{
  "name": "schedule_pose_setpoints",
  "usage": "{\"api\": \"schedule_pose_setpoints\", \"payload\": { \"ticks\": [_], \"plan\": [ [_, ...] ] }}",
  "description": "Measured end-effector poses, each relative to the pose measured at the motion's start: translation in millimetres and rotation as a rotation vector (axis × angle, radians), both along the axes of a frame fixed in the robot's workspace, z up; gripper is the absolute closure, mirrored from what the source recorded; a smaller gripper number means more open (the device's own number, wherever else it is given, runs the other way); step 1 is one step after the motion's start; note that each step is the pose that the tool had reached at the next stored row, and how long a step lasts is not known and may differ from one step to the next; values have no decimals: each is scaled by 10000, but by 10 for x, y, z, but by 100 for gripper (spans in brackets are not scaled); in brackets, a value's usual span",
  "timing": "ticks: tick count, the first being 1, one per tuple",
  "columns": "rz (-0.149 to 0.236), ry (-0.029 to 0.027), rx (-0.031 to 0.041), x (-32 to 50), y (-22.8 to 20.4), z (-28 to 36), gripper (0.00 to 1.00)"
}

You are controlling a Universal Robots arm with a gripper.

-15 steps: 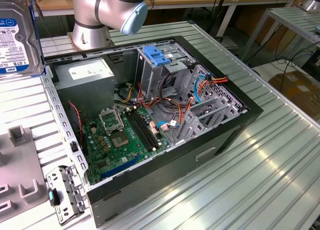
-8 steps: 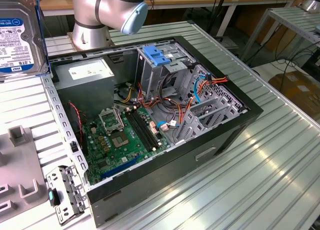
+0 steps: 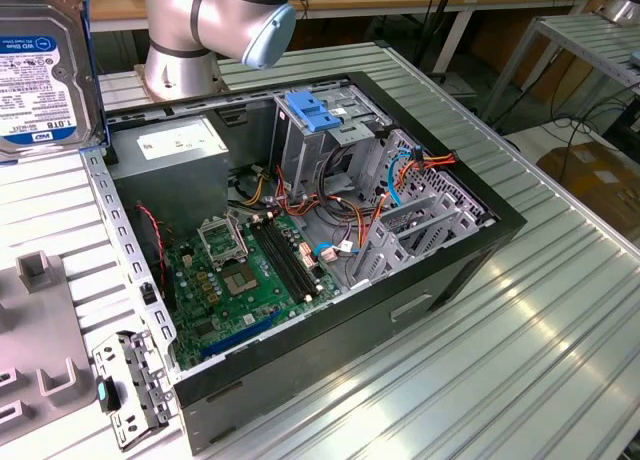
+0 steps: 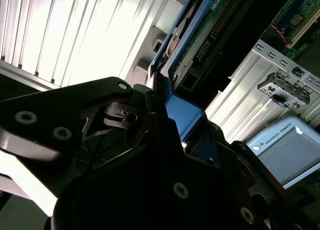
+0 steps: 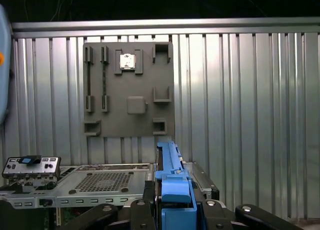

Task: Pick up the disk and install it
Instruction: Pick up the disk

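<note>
Exterior view: the disk (image 3: 40, 75), a rectangular silver metal hard drive with a blue-banded white label, hung raised at the exterior view's left, right beside the open black computer case (image 3: 330, 350).

Second wrist view: the black gripper (image 4: 167, 107) was clamped on the disk's blue plastic bracket.

First wrist view: the same grip was confirmed.

Pickup judged complete; installation outstanding.

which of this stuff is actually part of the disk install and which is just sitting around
Part of the job:
the disk, held in the jaws by its blue bracket
open computer case
drive cage with a blue handle, probably

Lying about:
grey fixture plate
loose port bracket
touchscreen pendant
</note>
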State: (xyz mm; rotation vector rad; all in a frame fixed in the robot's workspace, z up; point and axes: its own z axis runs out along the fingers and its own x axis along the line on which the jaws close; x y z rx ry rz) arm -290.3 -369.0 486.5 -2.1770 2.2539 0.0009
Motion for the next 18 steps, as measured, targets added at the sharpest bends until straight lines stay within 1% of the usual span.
{"api": "schedule_pose_setpoints", "payload": {
  "ticks": [18],
  "plan": [
    [0,0,-5,137,0,-3,63]
  ]
}}
